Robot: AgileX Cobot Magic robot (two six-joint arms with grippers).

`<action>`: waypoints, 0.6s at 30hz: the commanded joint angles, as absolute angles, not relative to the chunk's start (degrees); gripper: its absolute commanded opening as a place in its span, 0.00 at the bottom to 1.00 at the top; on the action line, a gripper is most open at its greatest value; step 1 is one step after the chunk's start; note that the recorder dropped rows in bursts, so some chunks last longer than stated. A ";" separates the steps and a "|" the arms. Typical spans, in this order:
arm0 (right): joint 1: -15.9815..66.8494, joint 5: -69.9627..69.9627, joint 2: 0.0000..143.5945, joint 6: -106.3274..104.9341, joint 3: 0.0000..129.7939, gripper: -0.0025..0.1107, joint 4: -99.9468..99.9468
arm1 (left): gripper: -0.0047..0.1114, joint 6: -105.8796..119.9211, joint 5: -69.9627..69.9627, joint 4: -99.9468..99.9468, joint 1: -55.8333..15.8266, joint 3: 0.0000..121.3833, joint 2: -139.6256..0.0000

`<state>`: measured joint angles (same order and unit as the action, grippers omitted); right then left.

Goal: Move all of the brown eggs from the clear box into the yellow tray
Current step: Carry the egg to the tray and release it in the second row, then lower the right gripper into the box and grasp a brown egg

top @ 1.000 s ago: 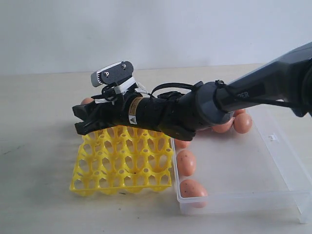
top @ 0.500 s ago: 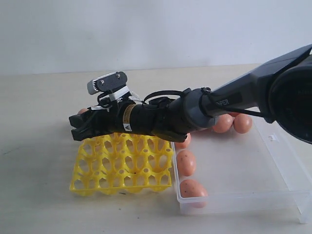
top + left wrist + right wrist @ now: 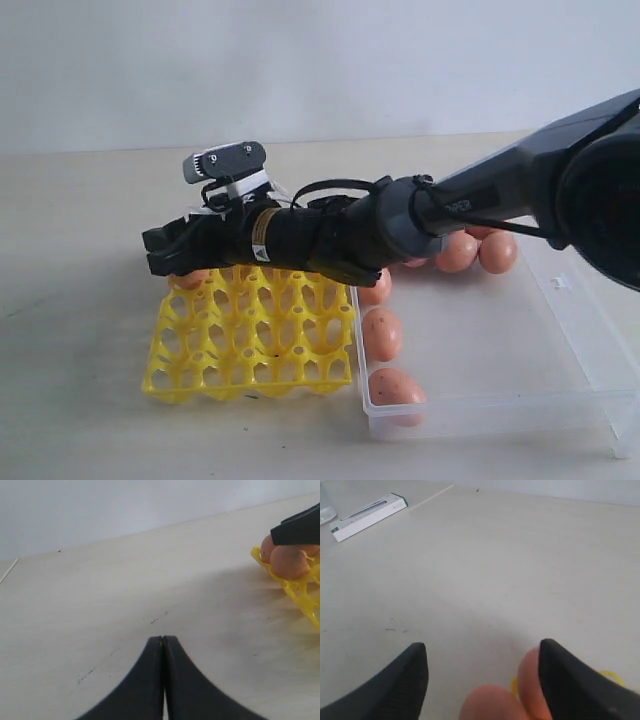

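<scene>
**Early in the job: at least three eggs trayed, the rest waiting in the box**

The right gripper [image 3: 155,252] reaches across to the far corner of the yellow tray [image 3: 250,345]. Its jaws stand wide apart, and nothing looks clamped between them. Directly beneath its fingertips, two brown eggs [image 3: 289,561] sit side by side in the corner cups. In the right wrist view, one egg lies between the spread fingers and the other lies close against one finger. Whether that finger touches its shell cannot be told. My reading is that this placement is as good as finished and the gripper only has to lift clear.

Every cup that shows on the side of the tray nearest the camera is empty.

Behind the gripper, back along its own arm, the clear box [image 3: 560,400] sits against the tray's edge and holds the remaining eggs. Three [image 3: 381,333] lie in a line along the wall beside the tray. Two or three more lie at the far wall, just beyond the arm's wrist joint [image 3: 497,252]. The arm hides part of the box, so the count may be higher.

The left gripper [image 3: 162,640] is closed with nothing in it. It hangs over the bare table [image 3: 125,580], off to the side of the tray and away from the eggs.

At least five trips appear to be left.
</scene>
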<state>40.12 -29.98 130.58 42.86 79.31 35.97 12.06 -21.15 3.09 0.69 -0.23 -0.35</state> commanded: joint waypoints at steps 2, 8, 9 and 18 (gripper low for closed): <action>40.30 1.86 111.31 43.04 79.75 0.57 29.52 | 0.04 11.68 -20.65 3.54 0.82 0.00 0.00; 34.46 50.04 95.86 15.15 79.08 0.57 12.53 | 0.04 11.87 -20.65 3.54 0.82 0.00 0.00; 31.87 53.73 95.44 14.83 77.40 0.57 10.75 | 0.04 11.87 -20.65 3.54 0.82 0.00 0.00; 29.30 52.27 99.32 8.84 69.53 0.57 -5.69 | 0.04 11.76 -20.65 3.54 0.82 0.00 0.00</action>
<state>29.43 54.62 97.74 12.96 71.51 3.07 12.06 -21.15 3.09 0.69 -0.23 -0.35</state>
